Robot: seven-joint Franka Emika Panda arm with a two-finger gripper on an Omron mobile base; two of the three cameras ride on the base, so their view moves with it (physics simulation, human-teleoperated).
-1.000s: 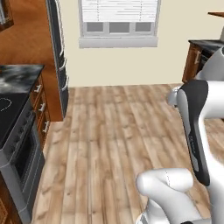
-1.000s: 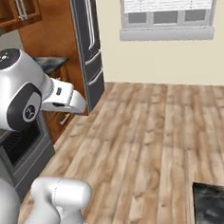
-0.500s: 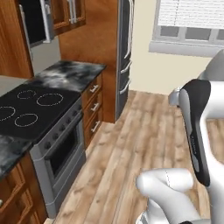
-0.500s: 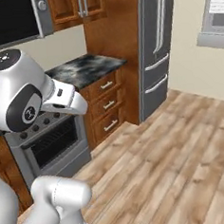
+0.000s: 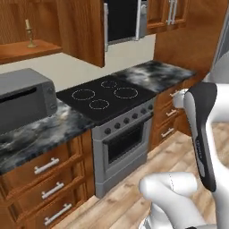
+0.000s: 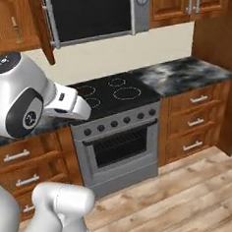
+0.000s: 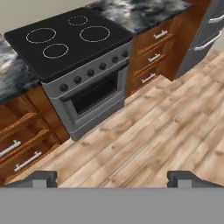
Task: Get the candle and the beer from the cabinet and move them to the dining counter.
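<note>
One candle [image 5: 29, 33] stands upright on the open shelf of the cabinet [image 5: 80, 31], near the shelf's front edge at the upper left of the left base view; the right base view shows the same candle [image 6: 15, 29] behind the swung-out cabinet door [image 6: 41, 25], at the top left corner. No bottle can be seen beside it. One toaster oven [image 5: 24, 99] sits on the marbled counter [image 5: 49, 129] below that shelf, close to the counter's right end where it meets the stove [image 5: 107, 96]. The stove carries four ring burners on its black top and six knobs along its front edge, above one oven door with a bar handle. One microwave [image 6: 92, 14] hangs over the stove. To the right of the stove, a second stretch of marbled counter [image 6: 183, 73] tops three drawers [image 6: 195, 121], each with a short handle; three more drawers [image 5: 47, 188] sit under the left counter. The gripper [image 7: 113, 178] hangs over the wood floor [image 7: 162, 131] in front of the stove, its two finger tips [image 7: 41, 178] spread to their widest with nothing between them.
</note>
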